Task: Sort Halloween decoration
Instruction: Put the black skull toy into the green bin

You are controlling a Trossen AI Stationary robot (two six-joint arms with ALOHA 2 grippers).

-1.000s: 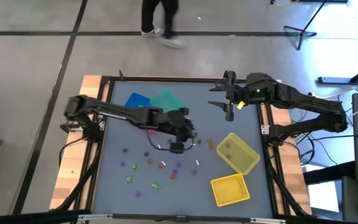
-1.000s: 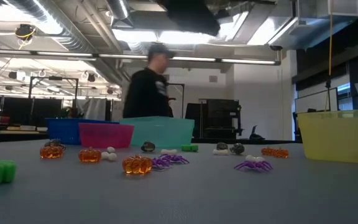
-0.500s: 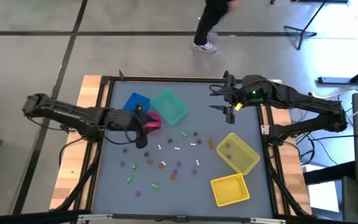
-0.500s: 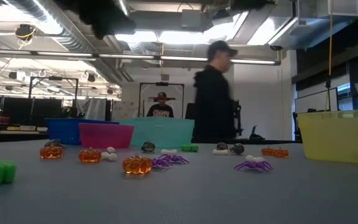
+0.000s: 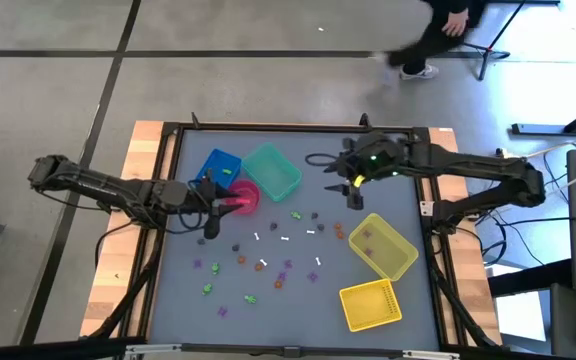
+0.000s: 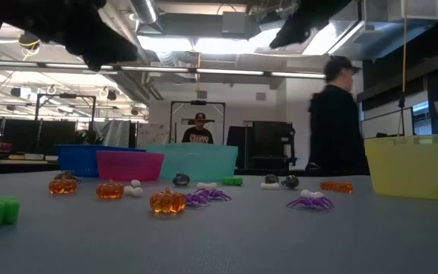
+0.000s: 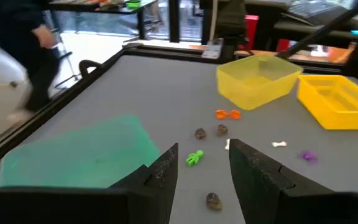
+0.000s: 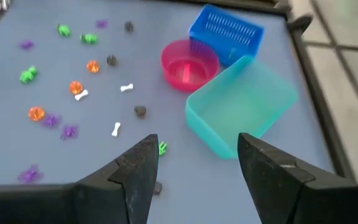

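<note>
While trinkets (image 5: 261,264) lie scattered mid-worktop (image 5: 298,300), my left fingers (image 5: 208,213) hover spread near the pink bin (image 5: 244,197); my right fingers (image 5: 349,182), spread too, hover near the far edge.

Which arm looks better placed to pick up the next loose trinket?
Probably the right: its open claw hovers close to the green trinket beside the teal bin, while the left claw, also open, hangs by the pink bin.

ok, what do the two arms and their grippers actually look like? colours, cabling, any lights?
Both arms are black, slim and jointed. The left gripper has two flat, matte dark fingers with angular tips; the right gripper has matching charcoal ones. The right arm shows a small green light near its wrist. Black cables trail from both arm bases. No markings are readable.
</note>
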